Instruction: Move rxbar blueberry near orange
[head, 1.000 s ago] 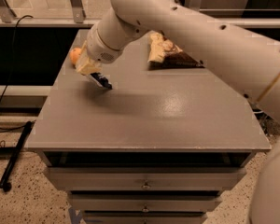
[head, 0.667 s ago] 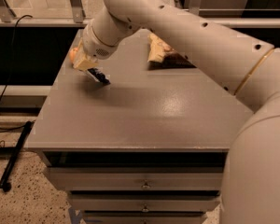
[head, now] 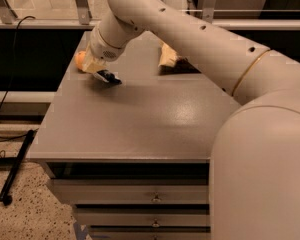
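Note:
The rxbar blueberry (head: 109,77) is a small dark-blue wrapper with white lettering, low over the grey table's far left part. My gripper (head: 98,67) is at the bar's left end and holds it; the arm reaches in from the right. The orange (head: 80,60) is a small round orange fruit just behind and left of the gripper, near the table's left edge, partly hidden by the gripper. The bar is a few centimetres from the orange.
A brown-and-cream snack bag (head: 169,59) lies at the back middle of the table (head: 140,129). Drawers sit below the table's front edge. A black cable and a black bar lie on the floor at the left. A rail runs behind the table.
The gripper with the bar has moved slightly left and toward the orange; the arm now fills more of the right side of the view.

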Available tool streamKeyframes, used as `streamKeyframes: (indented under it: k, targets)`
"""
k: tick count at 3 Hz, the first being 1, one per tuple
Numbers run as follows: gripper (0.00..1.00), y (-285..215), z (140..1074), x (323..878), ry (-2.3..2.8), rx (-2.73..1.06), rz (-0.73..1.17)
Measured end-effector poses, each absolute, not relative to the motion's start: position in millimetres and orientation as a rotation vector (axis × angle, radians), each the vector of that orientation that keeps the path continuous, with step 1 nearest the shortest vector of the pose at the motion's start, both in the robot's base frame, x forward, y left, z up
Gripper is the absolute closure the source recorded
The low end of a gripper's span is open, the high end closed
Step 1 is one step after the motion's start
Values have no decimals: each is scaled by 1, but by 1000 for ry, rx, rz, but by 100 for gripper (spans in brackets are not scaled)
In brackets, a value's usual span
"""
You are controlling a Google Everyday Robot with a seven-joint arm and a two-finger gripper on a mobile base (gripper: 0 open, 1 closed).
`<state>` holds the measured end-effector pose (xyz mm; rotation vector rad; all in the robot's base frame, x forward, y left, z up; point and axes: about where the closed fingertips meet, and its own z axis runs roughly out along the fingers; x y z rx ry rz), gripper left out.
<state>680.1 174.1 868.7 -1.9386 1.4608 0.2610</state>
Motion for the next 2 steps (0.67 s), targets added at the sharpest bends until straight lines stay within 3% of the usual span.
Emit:
streamKeyframes:
  k: [1,2]
  targets:
    - [84,172,864,690,1482,-1936,252]
    - [58,171,861,696,1496,-1930,251]
